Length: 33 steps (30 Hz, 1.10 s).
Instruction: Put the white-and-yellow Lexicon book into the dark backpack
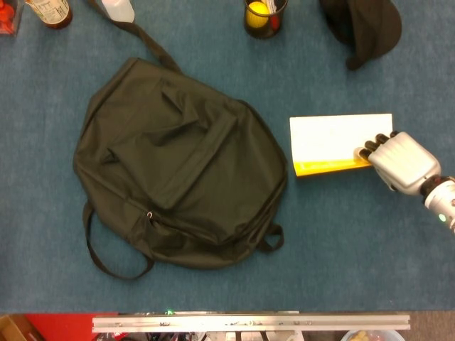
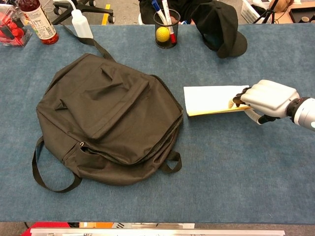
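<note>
On the left half of the blue surface (image 2: 147, 196) lies the dark backpack (image 2: 106, 118), flat, its front pocket facing up and its main zipper open along the near right edge; one strap loop trails toward the near left edge and another strap runs up toward the far left corner. Behind it, at the far edge, stand a red-capped bottle (image 2: 37, 22) and a white squeeze bottle (image 2: 81, 24), then a black pen cup (image 2: 166, 29) with a yellow ball in it, and a black cap (image 2: 219, 27) further right. Just beside the backpack's right edge is the white-and-yellow Lexicon book (image 2: 209, 100), its long axis running left to right, its near yellow edge tilted up off the surface. The right hand (image 2: 263, 100) grips the book's right end, fingers curled over the top, thumb underneath. The left hand is out of both views.
</note>
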{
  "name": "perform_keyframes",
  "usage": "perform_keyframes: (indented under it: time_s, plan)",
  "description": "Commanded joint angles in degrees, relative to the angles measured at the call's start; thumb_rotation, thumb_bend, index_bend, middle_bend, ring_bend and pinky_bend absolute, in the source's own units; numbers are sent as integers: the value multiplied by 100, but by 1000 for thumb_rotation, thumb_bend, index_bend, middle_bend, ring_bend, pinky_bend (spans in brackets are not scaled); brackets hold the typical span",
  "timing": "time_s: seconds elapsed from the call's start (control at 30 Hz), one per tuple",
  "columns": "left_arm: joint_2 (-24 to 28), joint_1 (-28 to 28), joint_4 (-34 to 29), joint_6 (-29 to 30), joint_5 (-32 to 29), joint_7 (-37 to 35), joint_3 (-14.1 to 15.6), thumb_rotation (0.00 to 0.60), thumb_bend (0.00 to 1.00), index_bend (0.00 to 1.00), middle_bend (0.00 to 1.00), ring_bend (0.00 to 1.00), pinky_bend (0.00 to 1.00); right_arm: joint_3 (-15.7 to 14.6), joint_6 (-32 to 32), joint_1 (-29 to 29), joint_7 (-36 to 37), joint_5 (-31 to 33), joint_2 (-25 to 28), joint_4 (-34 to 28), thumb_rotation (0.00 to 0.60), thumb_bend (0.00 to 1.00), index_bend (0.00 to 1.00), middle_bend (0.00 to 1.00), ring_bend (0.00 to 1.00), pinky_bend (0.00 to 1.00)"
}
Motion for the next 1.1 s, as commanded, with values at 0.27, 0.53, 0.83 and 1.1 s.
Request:
perform_keyframes:
  time_s: [0.27,0.53,0.83,1.1]
  plan:
    - [39,-12,-73,-22,7,11,8,600,272,320,298,296,262,354,430,-35,7,12,-239,216,600,564,490,442,294,428]
    - [48,-52,-48,-60,9,15,-8,600,272,318,296,297,262,533,683,-138,-169,231,-428,361,600,490,710,552,424,546]
    - [228,-316,-98,-296,257,117,7,600,272,314,294,297,262,716,953,-195,-310,361,-534,372,600,489,835,642,523,619]
    - [501,-775,-308,-680,706,248,47,600,272,311,294,298,262,900,1368,-297,-205,295,-523,382,600,489,862,675,561,642]
